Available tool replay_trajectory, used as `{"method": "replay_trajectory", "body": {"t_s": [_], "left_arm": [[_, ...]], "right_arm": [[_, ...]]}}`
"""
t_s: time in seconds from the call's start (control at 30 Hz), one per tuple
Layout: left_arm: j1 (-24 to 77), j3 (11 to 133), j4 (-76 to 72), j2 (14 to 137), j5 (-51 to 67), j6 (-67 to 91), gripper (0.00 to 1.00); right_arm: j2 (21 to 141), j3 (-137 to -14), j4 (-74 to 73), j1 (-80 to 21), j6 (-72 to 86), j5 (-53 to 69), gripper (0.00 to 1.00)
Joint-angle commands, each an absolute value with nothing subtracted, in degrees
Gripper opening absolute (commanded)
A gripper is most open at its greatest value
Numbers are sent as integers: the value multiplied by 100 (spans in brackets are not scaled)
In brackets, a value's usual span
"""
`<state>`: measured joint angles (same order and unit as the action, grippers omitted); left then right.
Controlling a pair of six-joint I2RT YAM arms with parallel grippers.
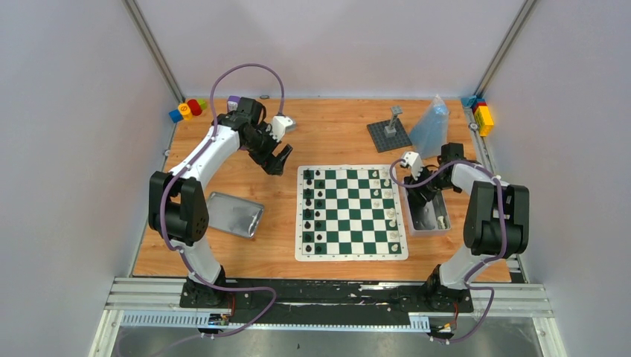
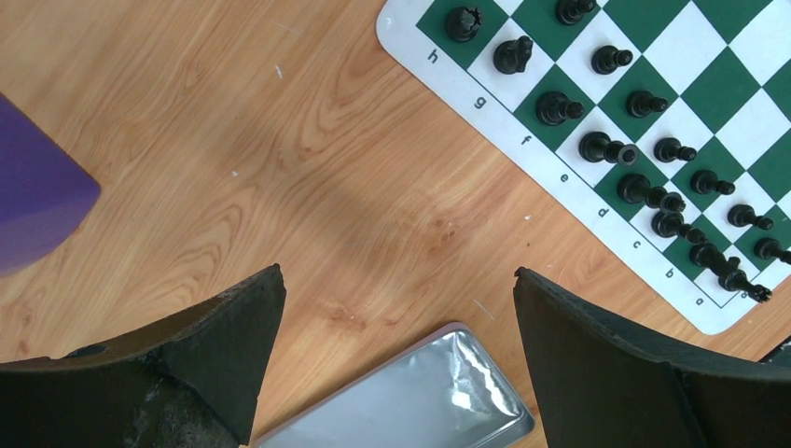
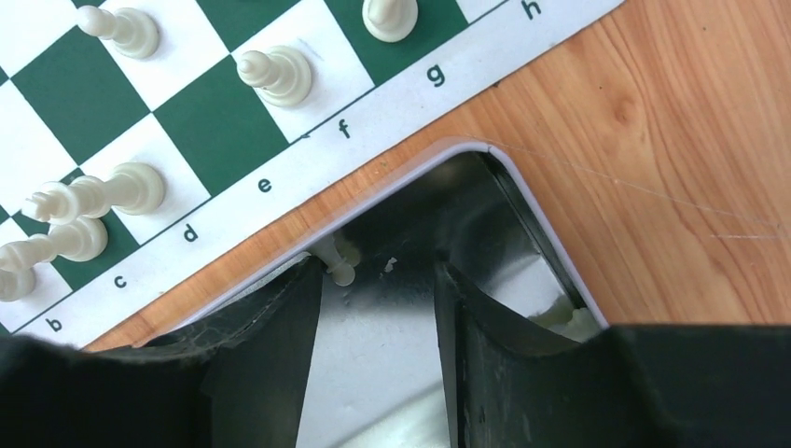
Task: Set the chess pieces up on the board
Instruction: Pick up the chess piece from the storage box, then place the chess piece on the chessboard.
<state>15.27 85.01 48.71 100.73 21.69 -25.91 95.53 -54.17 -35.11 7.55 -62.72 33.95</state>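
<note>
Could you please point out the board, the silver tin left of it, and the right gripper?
board [image 1: 351, 255]: top external view, near white border.
silver tin [image 1: 235, 214]: top external view, middle of its surface.
right gripper [image 3: 378, 285]: right wrist view, midway between its fingertips.

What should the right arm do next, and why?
Probably nudge the right gripper sideways to the white piece in the tin just beside it, then close. The jaws stand apart with nothing between them, and that piece is not yet on the board.
</note>
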Motion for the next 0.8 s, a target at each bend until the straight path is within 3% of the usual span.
{"method": "replay_trajectory", "body": {"t_s": [0.0,0.17,0.57,0.77], "left_arm": [[1485,8476,4764,9982,2099,-2539,100],[1483,8437,4755,10023,2007,-2553,100],[1485,8323,4737,9877,1873,-2588,100],[1485,8212,4686,9698,1891,-2592,100]], "right_arm": [[9621,-5266,-3368,677,-6755,3695,47],[9719,-5247,-3366,677,-6841,3834,38],[9495,-5431,-3901,677,-6909,3577,0],[9149,-5397,-4153,677,-6896,3278,0]]}}
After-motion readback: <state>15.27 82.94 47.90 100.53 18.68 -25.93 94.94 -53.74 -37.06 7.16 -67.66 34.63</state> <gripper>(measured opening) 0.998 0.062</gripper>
